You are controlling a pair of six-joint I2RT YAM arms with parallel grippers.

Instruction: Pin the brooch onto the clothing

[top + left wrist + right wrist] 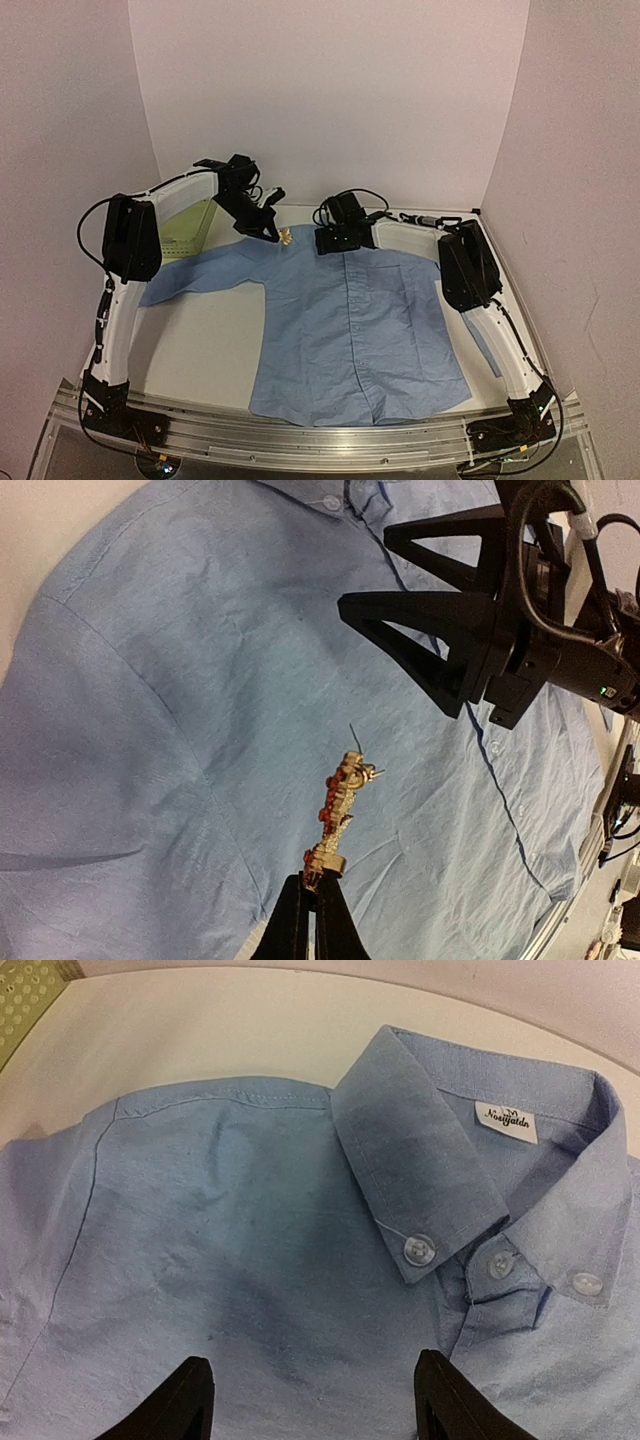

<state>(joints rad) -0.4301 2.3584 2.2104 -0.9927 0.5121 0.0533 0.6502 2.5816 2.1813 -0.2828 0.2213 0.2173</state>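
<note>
Just off the collar [420,1180], above the shirt [350,320] on the table [210,345], the left fingers [290,925] pinch the brooch [340,810] by its base — its long axis runs straight out from them toward the right fingers [190,1400], which hover wide apart over the cloth, holding nothing.

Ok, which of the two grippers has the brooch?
The left gripper, shut on one end of the golden brooch. The right gripper is open and empty, over the shirt.
</note>
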